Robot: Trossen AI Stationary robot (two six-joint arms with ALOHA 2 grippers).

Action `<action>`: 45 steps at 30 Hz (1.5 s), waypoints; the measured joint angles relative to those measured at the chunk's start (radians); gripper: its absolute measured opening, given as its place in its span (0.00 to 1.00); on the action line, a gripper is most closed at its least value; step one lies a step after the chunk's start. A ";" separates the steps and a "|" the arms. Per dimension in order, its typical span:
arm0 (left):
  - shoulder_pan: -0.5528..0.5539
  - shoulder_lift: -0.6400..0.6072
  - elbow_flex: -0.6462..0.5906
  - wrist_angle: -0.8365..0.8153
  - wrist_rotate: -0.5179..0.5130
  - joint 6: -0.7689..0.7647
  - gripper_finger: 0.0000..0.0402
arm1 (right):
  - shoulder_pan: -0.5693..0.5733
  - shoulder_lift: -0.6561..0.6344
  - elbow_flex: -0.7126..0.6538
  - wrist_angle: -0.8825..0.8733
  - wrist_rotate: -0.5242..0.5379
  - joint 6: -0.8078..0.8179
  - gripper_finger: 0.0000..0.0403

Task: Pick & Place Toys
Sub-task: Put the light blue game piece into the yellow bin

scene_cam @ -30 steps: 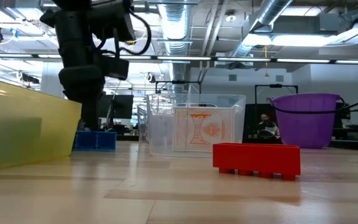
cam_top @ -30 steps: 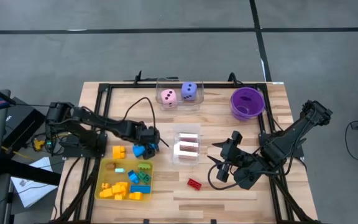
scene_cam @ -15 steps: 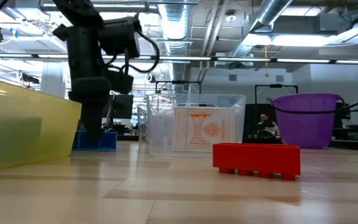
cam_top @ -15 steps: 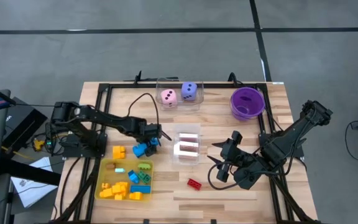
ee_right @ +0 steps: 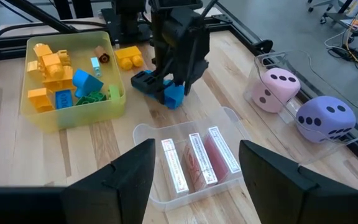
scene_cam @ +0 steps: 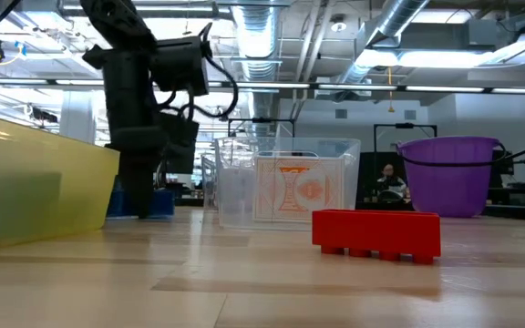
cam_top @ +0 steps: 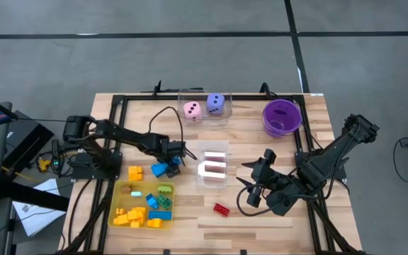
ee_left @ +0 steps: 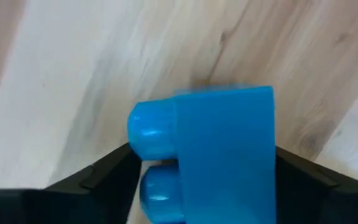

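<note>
The blue brick (ee_left: 222, 149) lies on its side on the wood beside the yellow tray (cam_top: 119, 190), its studs pointing sideways. My left gripper (cam_top: 170, 164) points down over it and is shut on it; the low view shows its fingers (scene_cam: 144, 196) down at the table. My right gripper (ee_right: 194, 193) hangs open above the table's right half with nothing between its fingers. A red brick (cam_top: 222, 209) lies flat toward the near edge. A yellow brick (cam_top: 135, 173) sits just beyond the tray. Pink (cam_top: 192, 110) and purple (cam_top: 216, 104) dice sit in a clear box at the far edge. My left gripper pinches the blue brick between its two fingers. One finger meets the stud side (ee_left: 143, 134), the other the flat side opposite (ee_left: 267, 155). The fingers come from above, pointing steeply down. The brick rests on the table.
The yellow tray holds several yellow, blue and green bricks. A clear box with cards (cam_top: 214, 166) stands in the middle, just right of my left gripper. A purple bowl (cam_top: 282, 115) stands at the far right. A black frame runs along the table's edges.
My left gripper has sunk toward the table and shifted a little toward the right edge, ending with its fingers around the blue brick. The brick has stayed where it was.
</note>
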 joint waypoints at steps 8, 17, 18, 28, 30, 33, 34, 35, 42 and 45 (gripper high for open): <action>0.000 -0.076 0.001 0.088 -0.001 0.053 0.64 | 0.000 0.000 0.000 0.000 0.000 0.000 0.56; 0.000 -0.280 0.002 0.146 0.000 0.118 0.64 | 0.000 0.000 0.000 -0.007 0.000 -0.003 0.56; -0.001 -0.308 0.002 0.148 0.006 0.117 0.64 | 0.000 0.000 0.000 -0.008 0.000 -0.002 0.56; -0.088 -0.536 0.003 0.113 0.173 0.070 0.64 | 0.000 0.000 0.000 -0.015 0.000 0.001 0.56; -0.121 -0.558 0.003 0.111 0.196 0.040 0.64 | 0.000 0.000 0.000 -0.015 0.000 0.001 0.56; -0.180 -0.573 0.003 0.077 0.208 -0.004 0.64 | 0.000 0.000 0.000 -0.016 0.000 0.001 0.56; -0.204 -0.575 0.003 0.054 0.208 -0.025 0.64 | 0.000 0.000 0.000 -0.016 0.000 0.001 0.56; -0.222 -0.575 0.003 0.042 0.208 -0.041 0.64 | 0.000 0.000 0.000 -0.016 0.000 0.001 0.56; -0.359 -0.573 0.003 0.013 0.180 -0.165 0.64 | 0.000 0.000 0.000 -0.015 0.000 0.004 0.56; -0.421 -0.570 0.003 0.018 0.153 -0.212 0.64 | 0.000 0.000 0.000 -0.014 0.000 0.004 0.56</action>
